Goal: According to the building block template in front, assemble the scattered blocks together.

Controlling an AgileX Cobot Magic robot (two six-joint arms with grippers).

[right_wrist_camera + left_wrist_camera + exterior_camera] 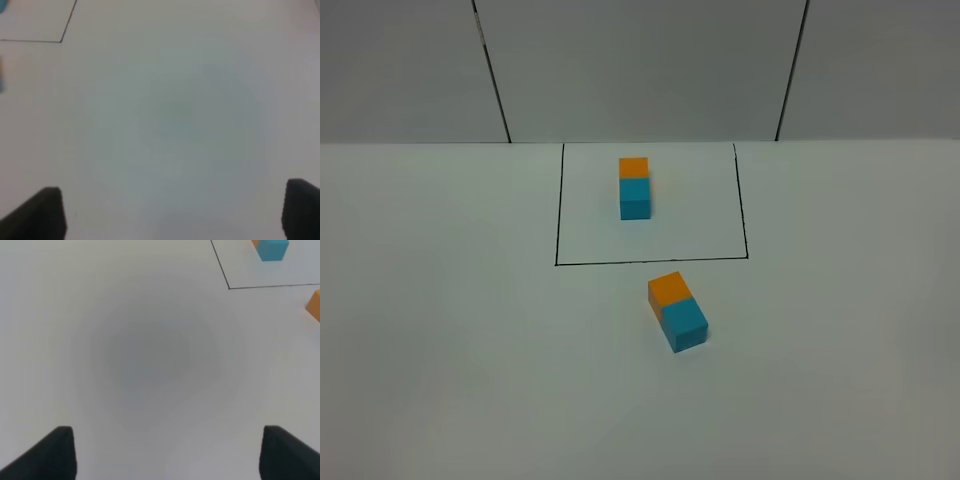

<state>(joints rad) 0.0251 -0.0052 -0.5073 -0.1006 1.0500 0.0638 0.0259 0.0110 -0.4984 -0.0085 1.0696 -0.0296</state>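
The building block template [634, 186] is an orange cube behind a cyan cube inside a black-lined rectangle [650, 262] at the far middle of the table. Just in front of that rectangle, the scattered blocks lie touching in a slightly skewed row: the orange block [670, 289] farther back, the cyan block [686, 322] nearer. Neither arm shows in the exterior high view. My left gripper [167, 455] is open over bare table, with the template's cyan cube [272, 249] and the loose orange block [315, 305] far ahead. My right gripper [170, 212] is open too, with nothing between its fingers.
The table is a plain white surface [440, 350] that meets a grey panelled wall [640, 70] at the back. A corner of the black rectangle [61, 41] shows in the right wrist view.
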